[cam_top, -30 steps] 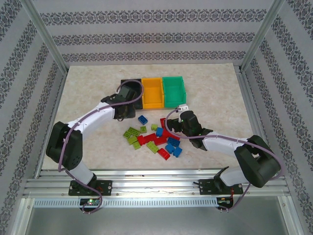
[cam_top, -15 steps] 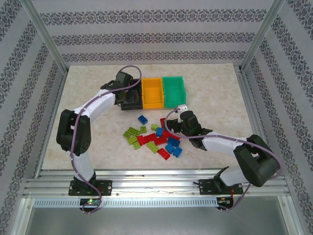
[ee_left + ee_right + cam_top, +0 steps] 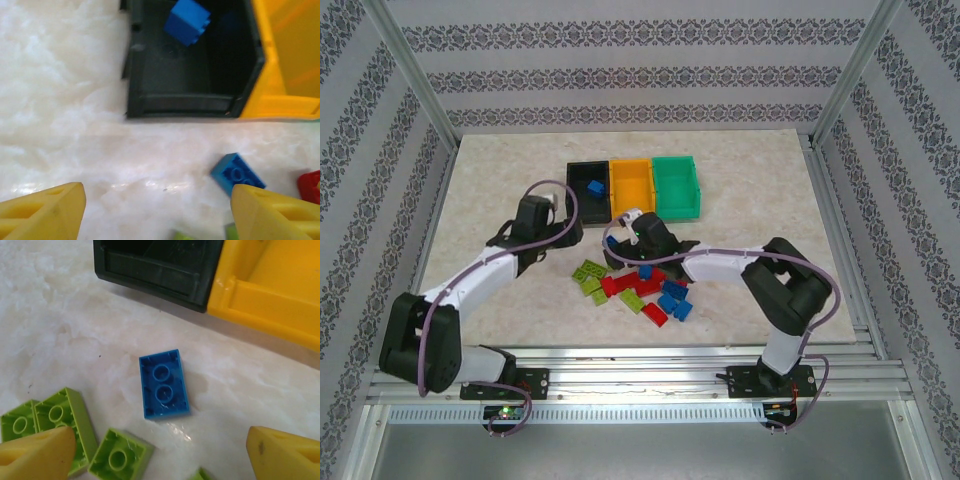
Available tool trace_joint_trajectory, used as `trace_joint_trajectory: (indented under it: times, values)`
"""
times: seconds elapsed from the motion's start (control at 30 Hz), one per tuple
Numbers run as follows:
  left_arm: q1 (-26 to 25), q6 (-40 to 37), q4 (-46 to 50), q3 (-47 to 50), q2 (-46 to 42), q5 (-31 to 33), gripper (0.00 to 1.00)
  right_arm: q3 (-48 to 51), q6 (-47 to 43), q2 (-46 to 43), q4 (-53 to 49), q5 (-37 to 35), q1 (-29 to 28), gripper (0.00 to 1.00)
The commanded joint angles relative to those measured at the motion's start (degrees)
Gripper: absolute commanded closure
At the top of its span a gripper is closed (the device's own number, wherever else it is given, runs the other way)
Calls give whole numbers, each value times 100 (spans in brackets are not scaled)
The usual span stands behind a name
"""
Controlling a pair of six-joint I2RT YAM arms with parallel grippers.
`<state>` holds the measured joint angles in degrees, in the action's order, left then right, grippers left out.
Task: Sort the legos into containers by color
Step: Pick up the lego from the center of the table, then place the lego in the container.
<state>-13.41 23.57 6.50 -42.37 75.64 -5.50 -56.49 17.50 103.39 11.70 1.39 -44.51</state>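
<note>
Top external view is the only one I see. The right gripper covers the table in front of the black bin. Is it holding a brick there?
Observer: No. The right gripper is open; a blue brick lies flat on the table between its fingers, untouched.
Operator: Does the left gripper carry anything?
Observer: No. The left gripper is open, bare table between its fingers.
Operator: What lies near that blue brick?
Observer: Lime green bricks, beside it but apart from it.
</note>
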Motion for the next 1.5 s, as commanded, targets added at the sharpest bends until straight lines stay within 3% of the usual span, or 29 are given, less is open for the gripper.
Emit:
trace_joint_trajectory:
  times: [0.0, 0.2, 0.5, 0.67, 0.7, 0.93, 1.13, 1.23, 1.3, 1.47]
  values:
    - [337, 75, -798, 597, -375, -346, 24, -576, -150, 387, -793, -69, -19, 12]
    - [713, 66, -1274, 1362, -948, -516, 24, -1440, -76, 1011, -1560, -35, -48, 23]
    - [956, 239, -1301, 1383, -972, -1054, 24, -2261, 18, 1649, -2292, -148, -172, 43]
    - [985, 254, -1313, 1406, -977, -1099, 24, -2528, 43, 1723, -2563, -73, -172, 69]
    - [981, 265, -1320, 1419, -989, -1101, 24, -2554, 52, 1681, -2585, -51, -184, 71]
    - [1008, 243, -1369, 1463, -1008, -1065, 24, -3218, -156, 1270, -2819, -278, -227, 71]
    - [1022, 254, -1456, 1483, -894, -1079, 23, -4845, -220, 1980, -3386, -357, 54, 70]
    - [1029, 257, -1520, 1476, -738, -1136, 23, -5644, -186, 2375, -3766, -326, 213, 50]
    - [1034, 253, -1531, 1444, -642, -1204, 23, -5848, -199, 2462, -3952, -199, 243, 43]
    - [1035, 302, -1617, 1450, -570, -1336, 22, -4953, -282, 1856, -3817, -222, 81, 43]
